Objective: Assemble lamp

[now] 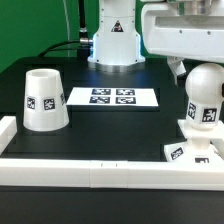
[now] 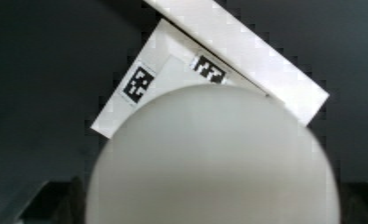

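The counter (image 1: 110, 130) before me is flat and black. The lamp shade (image 1: 44, 100) stands on it at the exterior view's left, narrow open end up. The marker board (image 1: 112, 97) lies flat mid-back. The square lamp base (image 1: 186, 152) rests at the right, just beside the front rail (image 1: 100, 172). A side rail (image 1: 8, 128) borders the left.

robotics lab, black table (image 1: 130, 125) fenced by white rails (image 1: 90, 172), tagged marker board (image 1: 112, 97), green backdrop (image 1: 30, 30), arm base (image 1: 113, 42) behind
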Controlling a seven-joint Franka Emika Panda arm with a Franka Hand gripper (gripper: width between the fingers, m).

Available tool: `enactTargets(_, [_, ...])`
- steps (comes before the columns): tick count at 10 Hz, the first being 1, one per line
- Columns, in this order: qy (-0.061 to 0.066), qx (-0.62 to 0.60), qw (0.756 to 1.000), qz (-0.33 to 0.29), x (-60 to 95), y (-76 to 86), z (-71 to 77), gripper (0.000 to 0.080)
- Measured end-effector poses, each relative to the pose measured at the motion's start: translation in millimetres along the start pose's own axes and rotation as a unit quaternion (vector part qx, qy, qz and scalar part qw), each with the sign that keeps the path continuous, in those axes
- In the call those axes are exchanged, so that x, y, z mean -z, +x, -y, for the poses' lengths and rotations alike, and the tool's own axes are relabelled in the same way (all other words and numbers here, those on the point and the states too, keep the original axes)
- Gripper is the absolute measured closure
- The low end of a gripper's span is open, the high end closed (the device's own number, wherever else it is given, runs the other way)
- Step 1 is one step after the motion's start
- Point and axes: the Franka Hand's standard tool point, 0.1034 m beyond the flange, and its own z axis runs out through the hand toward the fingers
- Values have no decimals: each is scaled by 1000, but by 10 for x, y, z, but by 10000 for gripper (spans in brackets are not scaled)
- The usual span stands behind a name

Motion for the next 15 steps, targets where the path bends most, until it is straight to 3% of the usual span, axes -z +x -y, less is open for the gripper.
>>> enactTargets(3, [-10, 164, 986, -1, 21, -22, 13, 101])
enactTargets(8, [-10, 324, 946, 0, 16, -16, 8, 101])
enactTargets(9, [-23, 397, 918, -7, 14, -30, 13, 101])
enactTargets(10, [-43, 465, 884, -20, 30, -67, 46, 101])
enactTargets(15, [-52, 649, 759, -13, 32, -88, 65, 101])
